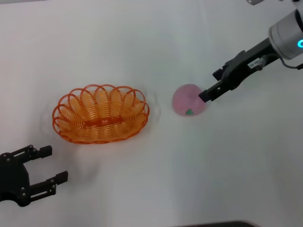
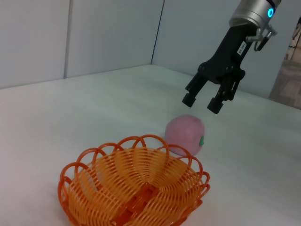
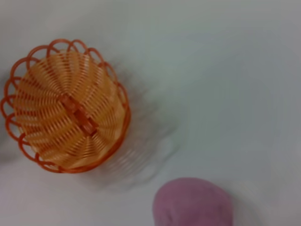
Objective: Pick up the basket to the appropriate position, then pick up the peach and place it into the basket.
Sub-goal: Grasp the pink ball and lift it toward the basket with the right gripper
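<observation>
Left gripper (image 1: 45,165) sits low at the robot's left near table edge, fingers spread apart, holding nothing, well apart from the basket (image 1: 100,115). Basket: oval, orange looped plastic wire, scalloped rim, flat solid strip along its base; upright on the white table (image 1: 142,42), mouth facing up, long axis running left-right in the head view, strip aligned with that axis. Nothing visible inside it. To its right, near but not touching, the peach (image 1: 188,100): round, matte pink, small green spot at the stem turned toward the robot and slightly right, resting on the table. Right gripper (image 1: 209,92) comes in from the upper right on its black arm, jaws parted, gripping nothing. In the left wrist view the right gripper (image 2: 202,101) hangs above the peach (image 2: 185,134) with a clear gap, just beyond it from the basket (image 2: 134,186); head view makes the tips look like they touch the peach's right side, probably just overlap. Right wrist view shows the basket (image 3: 63,106) and the peach (image 3: 193,203) apart.
</observation>
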Robot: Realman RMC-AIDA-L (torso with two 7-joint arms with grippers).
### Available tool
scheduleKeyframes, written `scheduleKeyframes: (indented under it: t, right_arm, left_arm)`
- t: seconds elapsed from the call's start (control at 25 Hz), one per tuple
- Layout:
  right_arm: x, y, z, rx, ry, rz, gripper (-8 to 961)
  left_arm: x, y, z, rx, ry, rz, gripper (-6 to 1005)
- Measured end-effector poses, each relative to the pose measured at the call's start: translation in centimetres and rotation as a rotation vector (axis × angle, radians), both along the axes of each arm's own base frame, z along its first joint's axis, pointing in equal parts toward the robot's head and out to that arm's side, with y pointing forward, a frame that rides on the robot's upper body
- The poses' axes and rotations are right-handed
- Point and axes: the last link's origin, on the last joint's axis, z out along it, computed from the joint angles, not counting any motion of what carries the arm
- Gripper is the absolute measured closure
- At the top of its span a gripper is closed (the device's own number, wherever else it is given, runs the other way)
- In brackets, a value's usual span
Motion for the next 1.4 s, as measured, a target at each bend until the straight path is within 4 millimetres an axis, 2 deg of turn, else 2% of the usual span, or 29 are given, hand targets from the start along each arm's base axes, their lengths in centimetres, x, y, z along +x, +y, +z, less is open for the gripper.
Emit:
scheduleKeyframes:
  t: [0.24,0.44,0.64,1.08,1.4]
  right_arm:
    - [-0.8,0.5,-0.8,0.006,-0.010,0.001,16]
    - [-0.7,0.6,-2.5,-0.017,-0.037,0.000,16]
    - [-0.7,0.6,-3.4,-0.027,-0.028,-0.005,16]
    - [-0.7,0.7,-4.5,-0.040,-0.045,0.000,22]
    - [-0.6,1.0,-4.6,-0.020,-0.043,-0.003,41]
  left_arm:
    - [0.0,0.0,0.0,-0.002,-0.001,0.001,243]
    - [0.0,0.0,0.0,-0.002,-0.001,0.001,243]
    - [0.0,-0.1,0.0,-0.002,0.000,0.001,243]
    - [0.1,-0.2,0.2,-0.005,-0.003,-0.005,244]
    - [0.1,-0.2,0.2,-0.006,-0.004,-0.005,244]
